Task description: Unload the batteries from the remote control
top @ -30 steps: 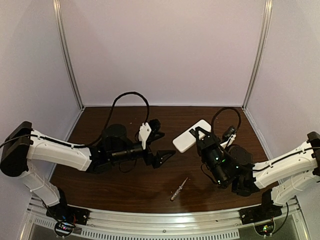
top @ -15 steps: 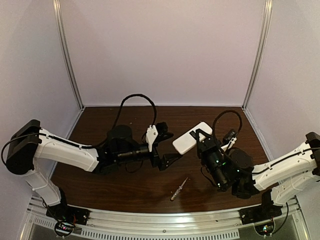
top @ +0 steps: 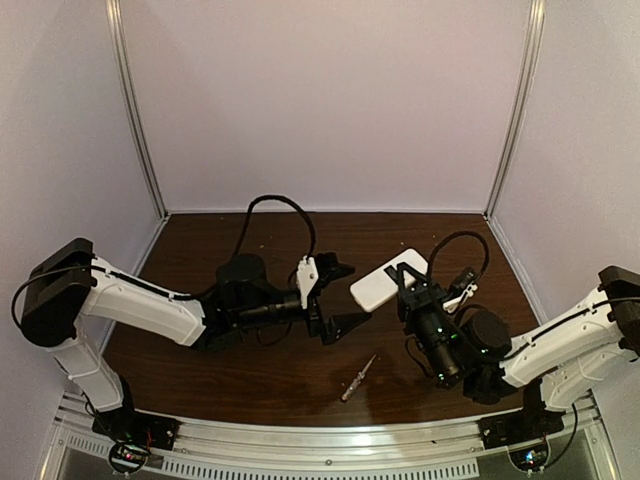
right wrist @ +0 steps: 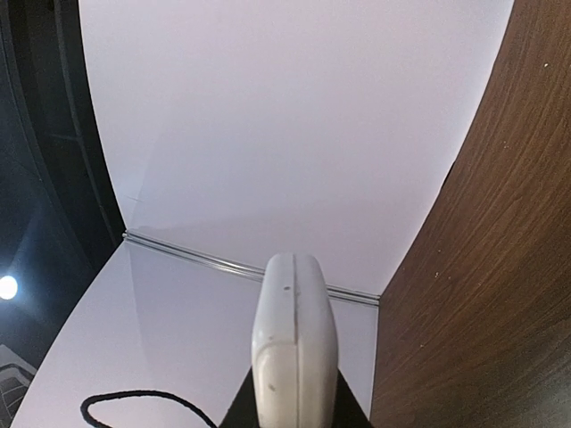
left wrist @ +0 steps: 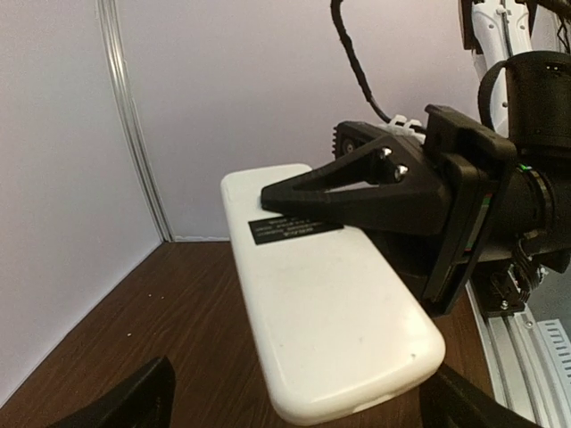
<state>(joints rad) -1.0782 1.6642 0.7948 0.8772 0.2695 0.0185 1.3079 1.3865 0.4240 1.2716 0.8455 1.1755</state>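
Held item: small flat white rectangular remote control (top: pixel 383 284), raised off the dark brown wooden table (top: pixel 250 370) near the middle of the workspace, with its plain back turned up and a dark rectangular patch (left wrist: pixel 294 227) showing on that face.
Pose, right arm (top: pixel 560 340): reaches in from the right side, forearm angled toward the centre, wrist tipped so the remote control points away toward the front left.
State, right gripper (top: pixel 405 278): clamped on the end of the remote control nearest it; in the left wrist view one black finger (left wrist: pixel 366 192) lies across the white back, and in the right wrist view the bar (right wrist: pixel 294 348) stands edge-on between the dark pads.
Pose, left arm (top: pixel 140 305): stretched low from the left side toward the centre, wrist roughly level and aimed at the free end of the remote control.
State, left gripper (top: pixel 345 295): jaws spread wide, holding nothing, just short of the free end of the bar.
Other item: long thin silvery screwdriver (top: pixel 358 378), lying on the table nearer the front edge, apart from both grippers.
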